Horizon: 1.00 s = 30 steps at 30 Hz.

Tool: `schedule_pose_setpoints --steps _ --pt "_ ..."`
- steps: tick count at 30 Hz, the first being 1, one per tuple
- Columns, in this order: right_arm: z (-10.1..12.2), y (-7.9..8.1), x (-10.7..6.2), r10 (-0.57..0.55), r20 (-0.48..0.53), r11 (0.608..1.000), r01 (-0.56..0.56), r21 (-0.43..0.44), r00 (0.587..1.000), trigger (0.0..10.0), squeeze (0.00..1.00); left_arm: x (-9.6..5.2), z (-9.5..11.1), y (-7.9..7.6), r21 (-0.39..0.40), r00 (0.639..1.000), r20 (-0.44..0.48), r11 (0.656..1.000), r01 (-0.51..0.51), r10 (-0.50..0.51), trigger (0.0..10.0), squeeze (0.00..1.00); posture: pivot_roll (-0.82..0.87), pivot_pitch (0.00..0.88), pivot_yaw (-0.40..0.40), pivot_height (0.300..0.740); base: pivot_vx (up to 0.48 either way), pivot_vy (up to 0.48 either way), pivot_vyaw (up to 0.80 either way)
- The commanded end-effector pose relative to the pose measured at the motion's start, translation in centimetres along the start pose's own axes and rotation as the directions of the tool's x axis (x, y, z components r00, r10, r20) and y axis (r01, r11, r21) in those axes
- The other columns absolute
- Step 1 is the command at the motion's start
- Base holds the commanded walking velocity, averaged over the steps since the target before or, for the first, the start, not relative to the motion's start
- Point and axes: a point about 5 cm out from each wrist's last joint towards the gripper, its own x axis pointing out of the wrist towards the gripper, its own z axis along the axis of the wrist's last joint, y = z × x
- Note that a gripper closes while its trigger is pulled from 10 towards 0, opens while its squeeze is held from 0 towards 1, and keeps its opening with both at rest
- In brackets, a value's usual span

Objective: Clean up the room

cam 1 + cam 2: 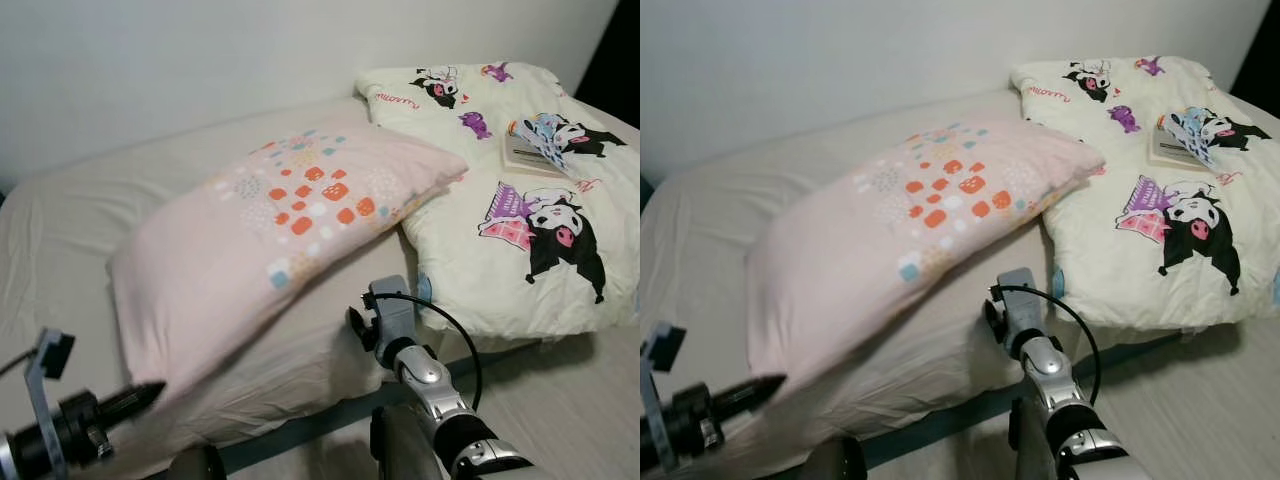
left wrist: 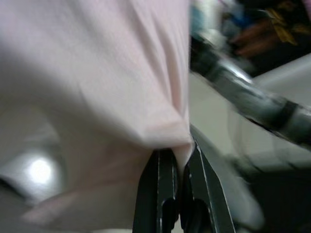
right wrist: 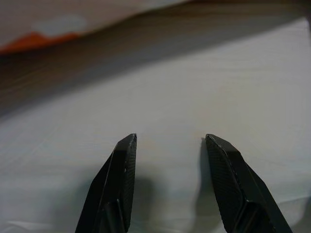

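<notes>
Pinching a lower corner of the pink pillow [image 1: 270, 235], the left claw [image 2: 179, 160] is clamped on a thin fold of fabric. The right claw [image 3: 170, 179] hovers spread apart over the bed [image 1: 60, 230]. The pillow slants across the bed, its far end lying on the cartoon duvet [image 1: 520, 220]. Such a small bite may slip if the pillow's weight drags.

right gripper [image 3: 170, 145]: two black fingers [image 3: 116, 184] spread apart, nothing between them
bed sheet [image 3: 194, 87]: pale, smooth, just beyond the fingertips
pillow [image 3: 58, 29]: pink edge with orange patch, raised over the sheet, dark shadow band beneath
</notes>
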Motion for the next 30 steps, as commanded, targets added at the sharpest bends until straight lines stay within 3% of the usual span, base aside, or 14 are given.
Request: schedule_pose_setpoints --steps 1,2,3,5,8,9,10,11,14,15,18,27,29,30 --pt "-0.9 0.7 -0.2 0.023 -0.038 1.0 -0.022 0.011 0.999 10.0 0.0 1.4 -0.1 -2.0 -0.044 0.993 0.043 0.993 0.112 -0.11 0.0 0.0 0.07 0.14 0.011 0.542 0.0 0.0 0.0" --pt "-0.9 0.7 -0.2 0.023 -0.038 1.0 -0.022 0.011 0.999 10.0 0.0 1.4 -0.1 -2.0 -0.044 0.993 0.043 0.993 0.112 -0.11 0.0 0.0 0.07 0.14 0.011 0.542 0.0 0.0 0.0" --pt "-0.9 0.8 -0.1 0.031 -0.04 0.999 -0.03 0.011 0.999 10.0 0.0 3.2 -0.4 -2.7 -0.051 0.986 0.083 0.988 0.148 -0.144 0.0 0.0 0.07 0.139 0.012 0.542 0.0 0.0 0.0" --pt "-0.9 1.0 -0.1 0.037 -0.04 0.999 -0.037 0.01 0.998 10.0 0.0 4.2 -0.8 -3.1 -0.053 0.985 0.085 0.986 0.157 -0.152 0.0 0.0 0.07 0.139 0.012 0.542 0.0 0.0 0.0" --pt "-0.8 1.0 -0.1 0.039 -0.041 0.999 -0.039 0.009 0.998 10.0 0.0 6.6 -2.5 -2.2 0.018 1.0 0.005 1.0 0.021 -0.021 0.2 0.0 0.06 0.137 0.015 0.542 0.0 0.0 0.0" --pt "-0.8 1.0 -0.1 0.039 -0.041 0.999 -0.039 0.009 0.998 10.0 0.0 6.6 -2.5 -2.2 0.018 1.0 0.005 1.0 0.021 -0.021 0.2 0.0 0.06 0.137 0.015 0.542 0.0 0.0 0.0" --pt "-0.9 1.0 -0.1 0.039 -0.042 0.999 -0.039 0.009 0.998 10.0 0.0 7.9 -3.0 -1.2 0.095 0.996 0.007 0.991 -0.092 0.092 6.6 0.0 0.06 0.136 0.015 0.542 0.0 0.0 0.0" --pt "-0.9 1.0 -0.1 0.04 -0.043 0.999 -0.039 0.008 0.998 10.0 0.0 8.4 -2.9 -0.4 0.149 0.986 0.029 0.975 -0.165 0.162 10.0 0.0 0.05 0.135 0.016 0.542 0.0 0.0 0.0" --pt "-1.0 0.9 -0.2 0.04 -0.043 0.999 -0.04 0.008 0.998 10.0 0.0 8.6 -2.8 -0.1 0.181 0.978 0.041 0.961 -0.207 0.203 10.0 0.0 0.05 0.135 0.016 0.542 0.0 0.0 0.0" --pt "-1.0 0.9 -0.2 0.04 -0.044 0.999 -0.04 0.007 0.998 10.0 0.0 8.8 -2.7 0.2 0.173 0.973 0.053 0.957 -0.232 0.226 10.0 1.0 0.05 0.134 0.017 0.542 0.0 0.0 0.0" --pt "-1.1 0.8 -0.3 0.04 -0.047 0.999 -0.04 0.006 0.998 10.0 0.0 8.5 -2.2 0.1 0.113 0.975 0.077 0.969 -0.218 0.21 10.0 1.0 0.04 0.133 0.018 0.542 0.0 0.0 0.0" --pt "-1.2 0.9 -0.3 0.042 -0.048 0.999 -0.041 0.007 0.998 10.0 0.0 6.4 0.0 1.4 0.08 0.948 0.198 0.959 -0.27 0.25 10.0 1.0 0.05 0.134 0.019 0.542 0.0 0.0 0.0" --pt "-1.3 0.9 -0.3 0.042 -0.05 0.999 -0.042 0.009 0.998 10.0 0.0 4.1 0.1 1.5 -0.017 0.974 0.148 0.985 -0.172 0.172 10.0 1.0 0.05 0.133 0.021 0.542 0.0 0.0 0.0" --pt "-1.3 0.9 -0.3 0.042 -0.05 0.999 -0.042 0.009 0.998 10.0 0.0 4.1 0.1 1.5 -0.017 0.974 0.148 0.985 -0.172 0.172 10.0 1.0 0.05 0.133 0.021 0.542 0.0 0.0 0.0"
